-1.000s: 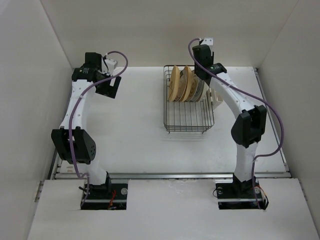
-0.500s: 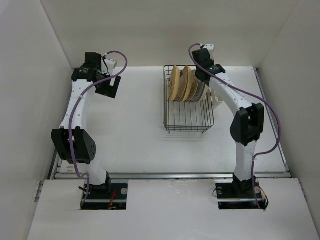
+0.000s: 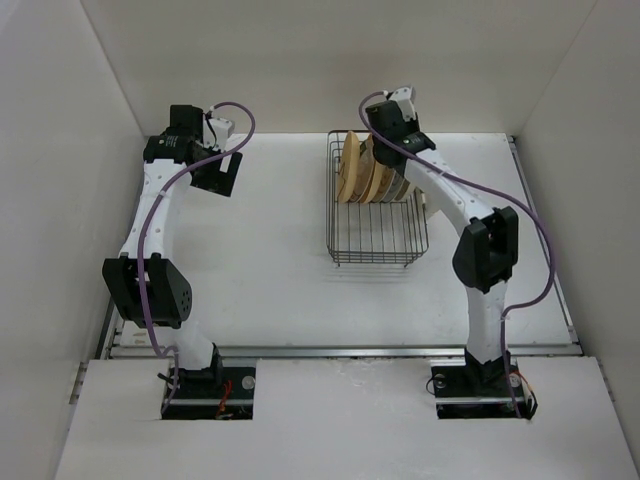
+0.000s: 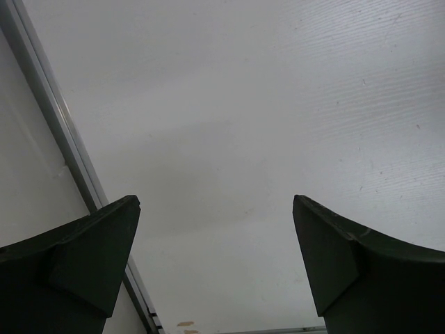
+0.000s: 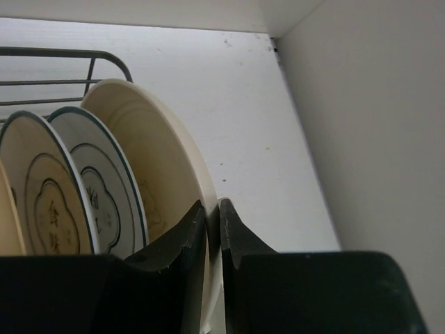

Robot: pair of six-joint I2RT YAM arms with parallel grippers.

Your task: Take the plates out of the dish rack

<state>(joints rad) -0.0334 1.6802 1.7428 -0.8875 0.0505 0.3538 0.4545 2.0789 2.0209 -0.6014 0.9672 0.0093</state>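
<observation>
While six plates [image 3: 365, 172] are sitting in the dish rack [image 3: 380, 245], I am pinching the cream plate [image 5: 163, 160] between my right jaws, left jaws wide.

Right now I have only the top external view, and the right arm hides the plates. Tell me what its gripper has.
Observer: The right gripper is shut on the rim of the cream plate, at the end of the row.
Operator: Name its neighbour.
Observer: A white plate with a dark rim, standing on edge beside it.
Operator: Check the left one.
Observer: The left gripper is open, only bare table between its fingers.
</observation>
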